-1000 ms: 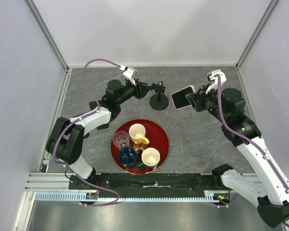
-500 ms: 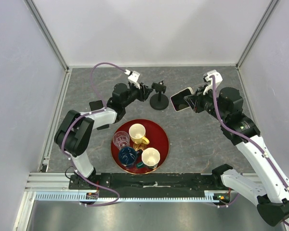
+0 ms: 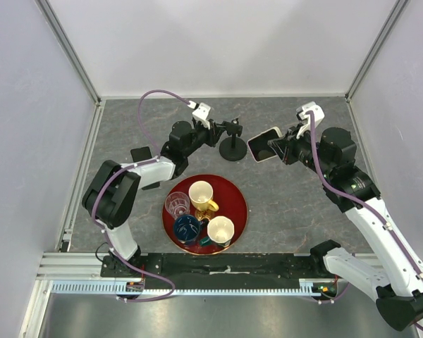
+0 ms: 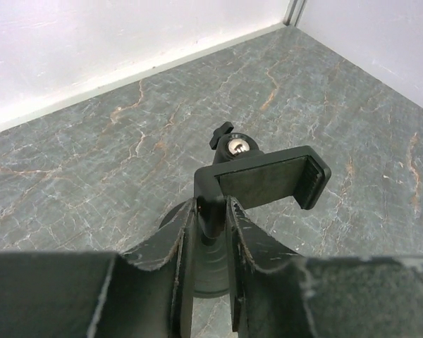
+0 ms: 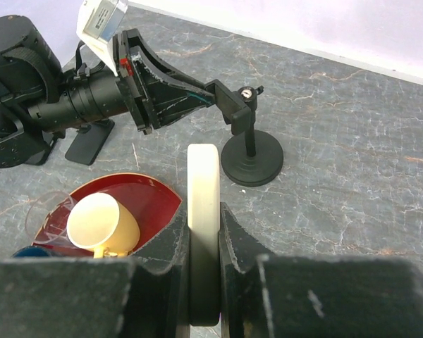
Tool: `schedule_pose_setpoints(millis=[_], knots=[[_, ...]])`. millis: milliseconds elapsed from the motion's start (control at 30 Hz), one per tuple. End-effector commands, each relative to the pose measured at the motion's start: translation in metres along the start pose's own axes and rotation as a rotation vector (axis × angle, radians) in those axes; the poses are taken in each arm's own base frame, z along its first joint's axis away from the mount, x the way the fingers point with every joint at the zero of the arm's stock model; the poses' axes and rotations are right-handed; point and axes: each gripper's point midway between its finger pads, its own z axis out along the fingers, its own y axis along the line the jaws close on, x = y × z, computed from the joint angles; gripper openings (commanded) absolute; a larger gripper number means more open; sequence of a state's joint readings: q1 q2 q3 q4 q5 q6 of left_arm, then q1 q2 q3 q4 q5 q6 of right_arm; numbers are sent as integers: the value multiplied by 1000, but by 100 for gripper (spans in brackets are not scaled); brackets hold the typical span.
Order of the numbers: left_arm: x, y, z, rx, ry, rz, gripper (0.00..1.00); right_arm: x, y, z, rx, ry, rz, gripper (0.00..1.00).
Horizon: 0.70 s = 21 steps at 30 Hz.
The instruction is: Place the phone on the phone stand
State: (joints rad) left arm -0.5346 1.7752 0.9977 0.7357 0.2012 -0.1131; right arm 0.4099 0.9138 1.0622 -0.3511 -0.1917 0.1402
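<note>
The slim phone with a glossy black screen and pale rounded rim (image 3: 266, 145) is held clear of the table, pinched between the closed fingers of the right gripper (image 3: 280, 149). In the right wrist view its pale edge is seen standing upright between the pads. The small black phone stand with a round disc base, thin stem and clamp head (image 3: 233, 148) stands on the grey marbled table top (image 3: 296, 204), just to the left of the phone and apart from it. The left gripper (image 4: 211, 205) is set at a slim gap around one end of the clamp head, and its fingers appear to be pressed against it, so the stand is judged to be steadied. The pick-up and approach are judged done. What is left is for the phone to be brought across, lined up with the clamp's padded face, seated and released. A round red tray of cups (image 3: 233, 193) lies nearer the arm bases and is not involved.
</note>
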Motion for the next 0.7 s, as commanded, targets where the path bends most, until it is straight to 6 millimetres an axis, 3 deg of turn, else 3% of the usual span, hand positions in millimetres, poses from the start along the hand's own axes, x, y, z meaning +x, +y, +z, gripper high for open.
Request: schedule_pose_setpoints(millis=[0, 567, 633, 667], knots=[[-25, 4, 12, -11, -76, 48, 27, -32, 11, 1, -55, -122, -42, 0], [-16, 3, 22, 10, -37, 52, 32, -31, 17, 8, -92, -100, -21, 0], [-18, 3, 23, 9, -45, 56, 24, -29, 18, 9, -97, -93, -20, 0], [-20, 3, 22, 13, -49, 58, 14, -28, 17, 10, -95, -89, -17, 0]])
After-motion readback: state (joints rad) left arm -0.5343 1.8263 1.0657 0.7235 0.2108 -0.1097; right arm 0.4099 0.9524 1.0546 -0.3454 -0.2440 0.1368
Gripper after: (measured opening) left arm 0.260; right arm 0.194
